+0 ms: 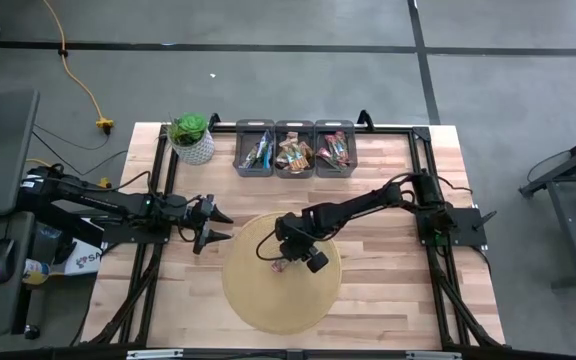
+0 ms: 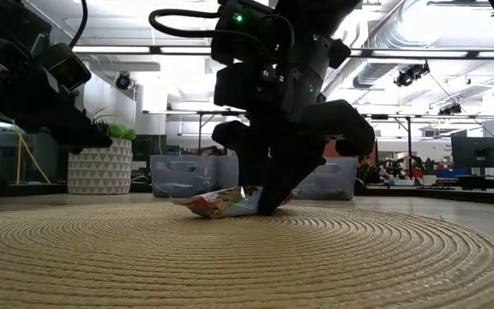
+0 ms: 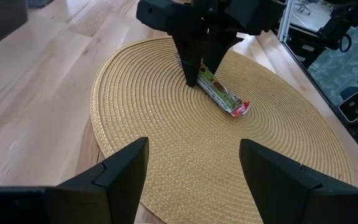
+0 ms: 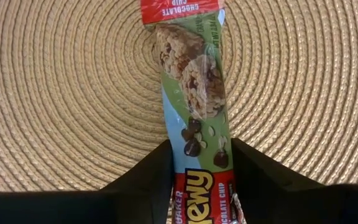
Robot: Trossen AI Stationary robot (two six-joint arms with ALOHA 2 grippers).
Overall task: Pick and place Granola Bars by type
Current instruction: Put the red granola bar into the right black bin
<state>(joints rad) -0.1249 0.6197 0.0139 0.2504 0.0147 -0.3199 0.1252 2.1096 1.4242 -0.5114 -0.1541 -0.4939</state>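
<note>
Granola bar (image 4: 196, 118), chocolate chip: between right gripper's part-open fingers at centre of round woven mat (image 1: 258, 300). Left gripper (image 1: 214, 225) spread wide near mat's left edge.

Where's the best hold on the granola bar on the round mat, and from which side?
Grip the granola bar across its narrow width near one end, coming straight down from above. It lies flat on the woven mat, so only its long edges offer a pinch. The right pincer already straddles it that way. The left pincer waits open beside the mat.
</note>
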